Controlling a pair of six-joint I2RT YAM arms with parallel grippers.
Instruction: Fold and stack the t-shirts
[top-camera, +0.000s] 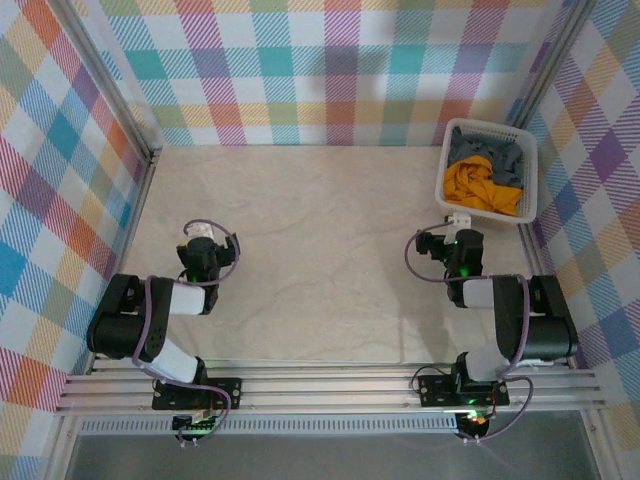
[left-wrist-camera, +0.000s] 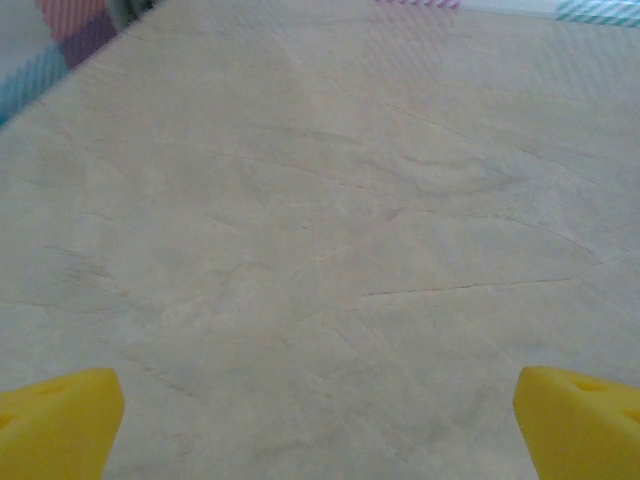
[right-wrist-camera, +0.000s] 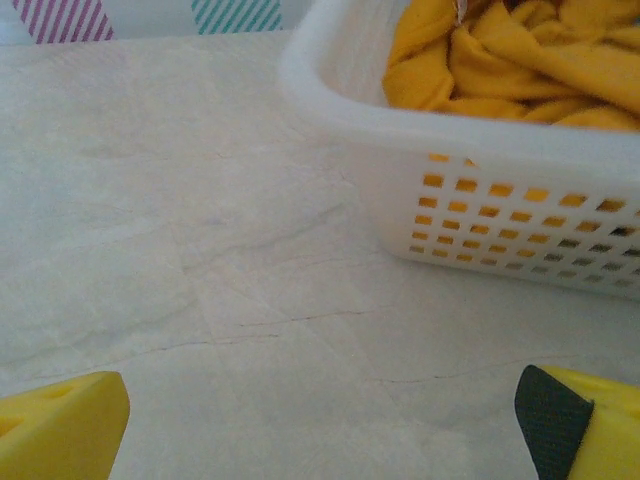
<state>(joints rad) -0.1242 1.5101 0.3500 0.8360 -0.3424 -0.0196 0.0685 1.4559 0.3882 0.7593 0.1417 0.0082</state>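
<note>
A crumpled orange-yellow t-shirt (top-camera: 480, 186) lies in a white slatted basket (top-camera: 523, 170) at the back right, on top of a dark slate-grey t-shirt (top-camera: 485, 148). In the right wrist view the orange t-shirt (right-wrist-camera: 500, 55) fills the basket (right-wrist-camera: 450, 170) just ahead and to the right. My right gripper (top-camera: 459, 218) sits just in front of the basket, open and empty, with its yellow fingertips (right-wrist-camera: 60, 420) wide apart over bare table. My left gripper (top-camera: 203, 233) rests at the left of the table, open, its yellow fingertips (left-wrist-camera: 60, 420) apart with nothing between them.
The beige marbled tabletop (top-camera: 310, 260) stretches between the two arms. Plaid walls close in the back and both sides. An aluminium rail (top-camera: 330, 385) runs along the near edge under the arm bases.
</note>
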